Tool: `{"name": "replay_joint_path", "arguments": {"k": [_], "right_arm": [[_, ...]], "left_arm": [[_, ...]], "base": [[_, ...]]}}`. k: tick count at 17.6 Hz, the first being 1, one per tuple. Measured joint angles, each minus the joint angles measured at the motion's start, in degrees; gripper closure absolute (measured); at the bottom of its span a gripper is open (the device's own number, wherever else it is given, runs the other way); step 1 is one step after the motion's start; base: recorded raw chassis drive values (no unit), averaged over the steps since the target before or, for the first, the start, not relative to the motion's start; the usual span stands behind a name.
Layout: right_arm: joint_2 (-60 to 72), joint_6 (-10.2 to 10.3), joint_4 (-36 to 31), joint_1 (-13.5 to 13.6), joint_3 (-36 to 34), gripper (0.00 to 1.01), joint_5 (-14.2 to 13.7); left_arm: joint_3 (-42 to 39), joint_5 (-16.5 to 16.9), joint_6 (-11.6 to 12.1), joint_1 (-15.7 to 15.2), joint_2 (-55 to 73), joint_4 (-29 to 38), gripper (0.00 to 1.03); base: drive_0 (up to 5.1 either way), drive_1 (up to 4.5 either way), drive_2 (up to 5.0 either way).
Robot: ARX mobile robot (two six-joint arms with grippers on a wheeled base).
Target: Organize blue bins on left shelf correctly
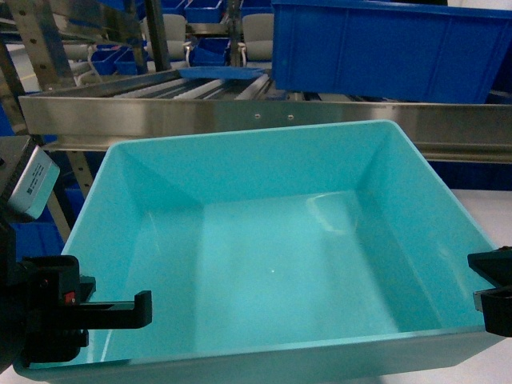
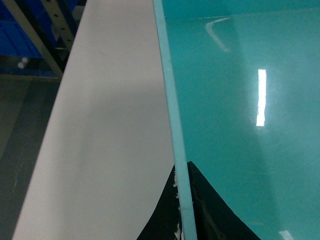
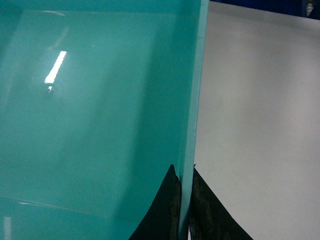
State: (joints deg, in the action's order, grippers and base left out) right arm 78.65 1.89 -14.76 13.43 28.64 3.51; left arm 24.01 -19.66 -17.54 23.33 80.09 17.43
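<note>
1. The turquoise bin [image 1: 272,240] fills the head view, sitting in front of the steel front beam [image 1: 240,120] of the left shelf [image 1: 160,84]. The bin's far rim lies just below that beam; contact cannot be told.
2. Left tool [image 2: 184,210]: its two dark fingers [image 2: 162,220] sit on either side of the bin's left wall, pressed onto the rim, one inside and one outside.
3. Right tool [image 3: 184,210]: same arrangement on the bin's right wall, fingers [image 3: 162,210] pinching the thin rim between them.
4. Both wrist views show the white bench [image 3: 260,125] as bare surface running alongside the bin's outer walls.
5. On the shelf tier behind the beam, a dark blue crate [image 1: 392,48] stands at right; roller tracks [image 1: 200,86] to its left carry only a flat blue piece [image 1: 224,73] at their far end.
6. Hard to make out: the bin's base is hidden, so whether it rests on the bench or is lifted cannot be told. In the head view the right tool is cut off by the frame edge. The bin's near wall is cropped at the bottom.
</note>
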Motion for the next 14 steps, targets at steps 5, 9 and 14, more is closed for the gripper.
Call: {"name": "replay_joint_path", "arguments": {"k": [5,9,14], "right_arm": [[0.0,0.0,0.1,0.0,0.0,0.99,0.0],[0.0,0.0,0.2,0.0,0.0,0.99,0.0],[0.0,0.0,0.1,0.0,0.0,0.99,0.0]], "left_arm": [[0.0,0.0,0.0,0.0,0.0,0.0,1.01],[0.0,0.0,0.0,0.0,0.0,-0.1,1.01],[0.0,0.0,0.0,0.0,0.0,0.0,1.01]], "base": [[-3.6,-0.44,4.2],[-3.6,-0.44,4.2],[-3.6,-0.44,4.2]]}}
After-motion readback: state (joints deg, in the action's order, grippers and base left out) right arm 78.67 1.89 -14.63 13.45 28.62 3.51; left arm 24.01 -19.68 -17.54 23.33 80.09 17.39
